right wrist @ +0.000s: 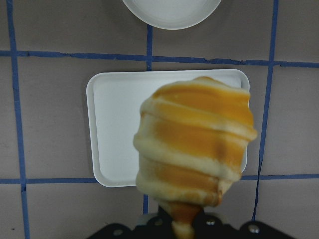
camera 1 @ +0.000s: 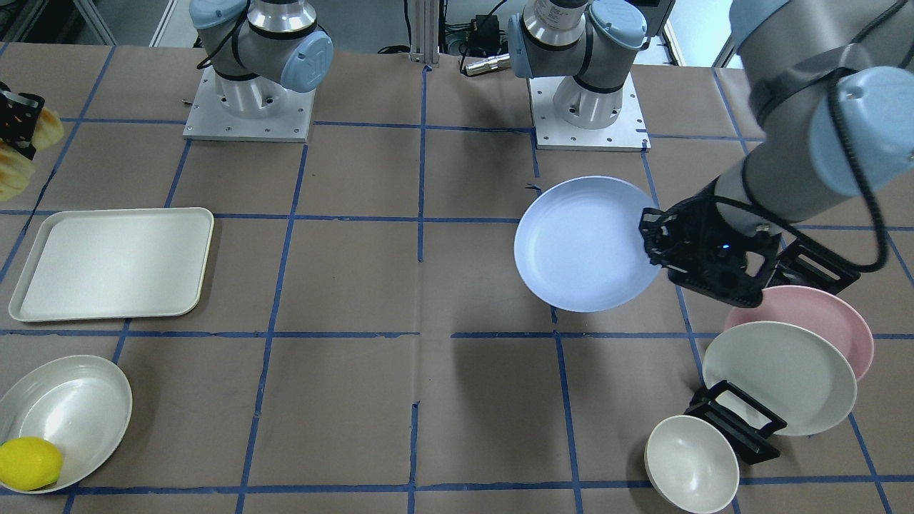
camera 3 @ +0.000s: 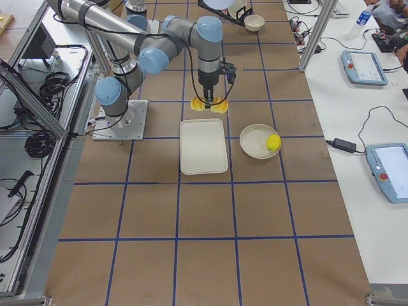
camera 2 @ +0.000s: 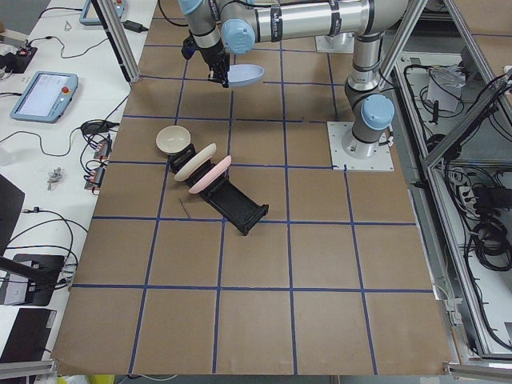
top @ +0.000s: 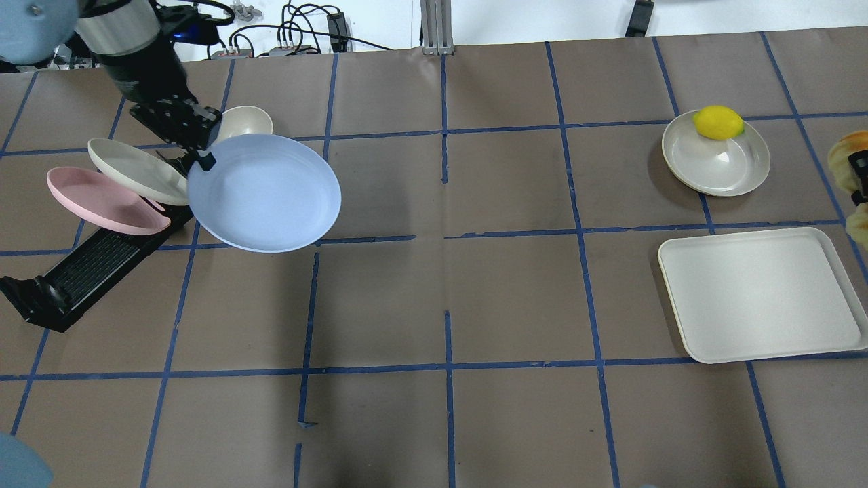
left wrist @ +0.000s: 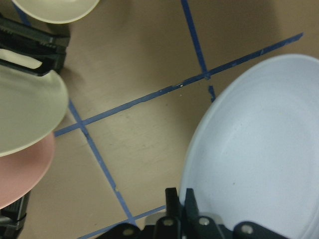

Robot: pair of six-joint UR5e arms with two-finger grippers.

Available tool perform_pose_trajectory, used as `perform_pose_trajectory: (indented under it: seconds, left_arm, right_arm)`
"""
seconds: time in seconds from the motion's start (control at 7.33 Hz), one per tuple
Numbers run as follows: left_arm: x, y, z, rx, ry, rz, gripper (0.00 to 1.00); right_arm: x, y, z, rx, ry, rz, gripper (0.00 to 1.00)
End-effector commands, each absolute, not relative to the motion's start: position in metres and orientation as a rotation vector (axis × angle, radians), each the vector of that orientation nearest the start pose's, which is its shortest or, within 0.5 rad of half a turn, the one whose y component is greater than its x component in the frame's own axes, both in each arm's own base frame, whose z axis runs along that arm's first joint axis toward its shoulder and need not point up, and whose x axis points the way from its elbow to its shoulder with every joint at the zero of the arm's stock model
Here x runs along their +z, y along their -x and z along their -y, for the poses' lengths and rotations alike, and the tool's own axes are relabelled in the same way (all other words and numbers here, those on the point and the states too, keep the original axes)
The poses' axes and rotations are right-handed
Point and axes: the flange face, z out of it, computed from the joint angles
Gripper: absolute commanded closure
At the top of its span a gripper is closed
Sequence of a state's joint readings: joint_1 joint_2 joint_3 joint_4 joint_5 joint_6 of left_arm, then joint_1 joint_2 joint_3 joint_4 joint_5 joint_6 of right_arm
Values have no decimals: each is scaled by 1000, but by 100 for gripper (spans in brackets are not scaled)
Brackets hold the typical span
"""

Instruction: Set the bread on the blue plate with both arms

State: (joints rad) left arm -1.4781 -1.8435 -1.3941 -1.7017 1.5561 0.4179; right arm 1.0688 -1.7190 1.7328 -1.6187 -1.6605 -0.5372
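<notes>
My left gripper is shut on the rim of the blue plate and holds it tilted above the table, beside the dish rack. The plate also shows in the front view and the left wrist view. My right gripper is shut on the bread, a ridged golden-orange loaf. It holds the bread in the air above the cream tray's edge. The bread shows at the frame edge in the overhead view and in the right side view.
A black dish rack holds a pink plate and a cream-white plate, with a small cream bowl beside it. A cream tray lies at the right. A bowl holds a yellow lemon.
</notes>
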Motion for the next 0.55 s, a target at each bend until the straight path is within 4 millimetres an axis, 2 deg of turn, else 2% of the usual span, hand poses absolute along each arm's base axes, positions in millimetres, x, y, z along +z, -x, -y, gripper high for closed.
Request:
perform_pose_trajectory:
  seconds: [0.0,0.14,0.27,0.41]
  left_arm:
    - [362,155,600,343,-476,-3204,91]
    - [343,182,603,359,-506,-3207,91]
    - [340,205,591,377,-468,-3237,91]
    - [331,212,594,356,-450,-3241,91]
  right_arm:
    - [498,53,446,8,-4,-3236,84]
    - [502,12,454,-31,-21,-3247,84]
    - [500,-17,466,-30,-8,-3243,83]
    - [491,-42,481,-5,6,-3240,83]
